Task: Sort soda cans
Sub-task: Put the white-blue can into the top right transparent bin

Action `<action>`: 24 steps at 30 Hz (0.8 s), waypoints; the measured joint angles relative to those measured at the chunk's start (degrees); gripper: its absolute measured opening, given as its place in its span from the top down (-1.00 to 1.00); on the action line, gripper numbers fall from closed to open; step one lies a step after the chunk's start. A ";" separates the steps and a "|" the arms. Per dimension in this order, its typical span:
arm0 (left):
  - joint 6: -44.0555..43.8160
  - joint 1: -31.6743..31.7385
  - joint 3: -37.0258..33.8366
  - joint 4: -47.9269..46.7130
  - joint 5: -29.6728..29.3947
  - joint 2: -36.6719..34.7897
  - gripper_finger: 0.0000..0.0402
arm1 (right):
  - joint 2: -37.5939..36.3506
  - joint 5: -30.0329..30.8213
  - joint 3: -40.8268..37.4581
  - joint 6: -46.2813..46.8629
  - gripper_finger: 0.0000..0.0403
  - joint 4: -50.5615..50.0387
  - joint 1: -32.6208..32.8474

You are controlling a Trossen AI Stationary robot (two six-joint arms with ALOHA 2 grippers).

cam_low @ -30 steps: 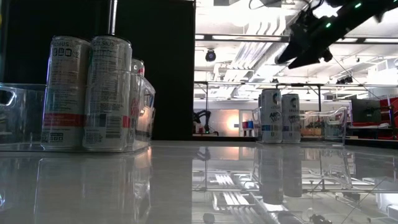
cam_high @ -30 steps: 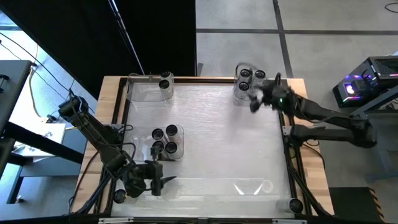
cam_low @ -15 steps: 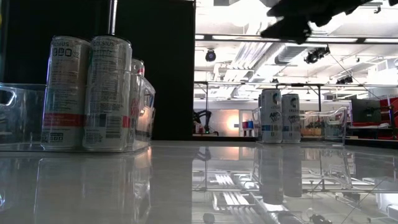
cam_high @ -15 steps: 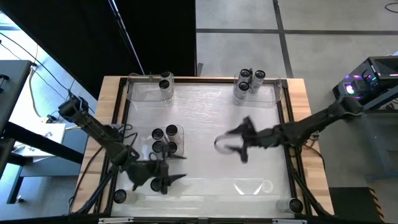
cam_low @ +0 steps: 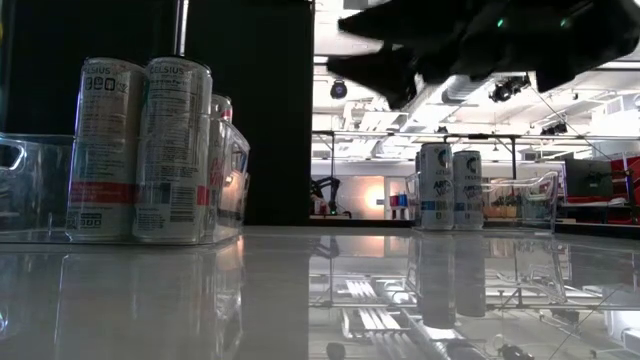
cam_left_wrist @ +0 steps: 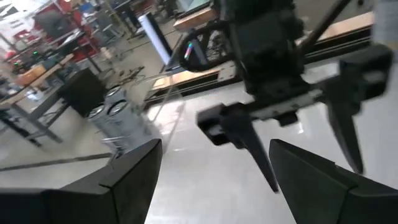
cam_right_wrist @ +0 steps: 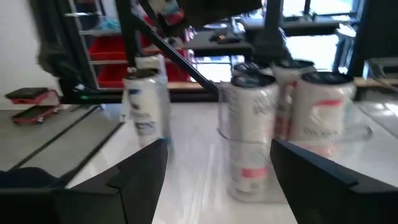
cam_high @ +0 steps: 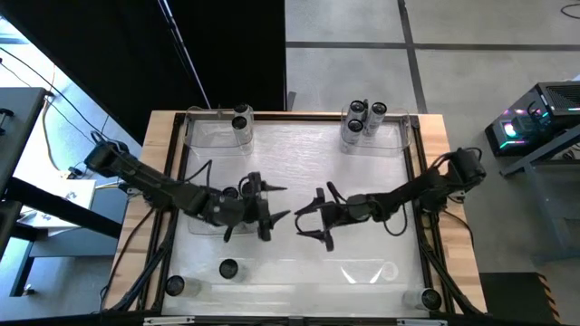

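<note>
Both arms are reaching in over the middle of the bench (cam_high: 299, 163), their grippers facing each other. The left gripper (cam_high: 272, 204) is hanging just toward three o'clock of the central tray (cam_high: 237, 225), with its fingers spread apart and holding nothing. The right gripper (cam_high: 311, 215) is hovering a little farther toward three o'clock, its fingers also spread wide and empty; in the left wrist view it (cam_left_wrist: 298, 146) is showing head-on with both prongs apart. The soda cans are sitting in several groups: a cluster (cam_high: 241, 193) in the central tray toward nine o'clock of centre, mostly hidden under the left arm; three cans (cam_high: 362, 116) in the tray at about one o'clock; two cans (cam_high: 241, 120) in the tray at eleven o'clock; a single can (cam_high: 228, 268) standing on the bare bench at seven o'clock; and lone cans near the corners at seven (cam_high: 174, 285) and five o'clock (cam_high: 430, 297). An empty clear tray (cam_high: 367, 272) is lying at five o'clock.
</note>
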 joint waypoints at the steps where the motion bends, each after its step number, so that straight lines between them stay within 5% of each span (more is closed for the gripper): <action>1: 0.14 1.04 0.00 -0.04 0.03 0.00 -0.45 | 0.38 -0.02 0.00 0.54 -0.39 -0.24 -0.65; 13: 3.70 8.78 -0.09 -6.43 0.41 -1.43 -0.45 | 1.05 0.04 0.00 -1.82 -0.39 0.59 -9.56; 20: -6.46 3.06 -0.09 -21.70 11.78 -13.71 -0.45 | 1.05 0.11 0.00 -2.01 -0.39 1.30 -12.90; 24: -17.71 -5.01 -0.01 -22.69 14.26 -19.92 -0.44 | 1.03 0.04 0.00 -3.47 -0.39 2.06 -13.24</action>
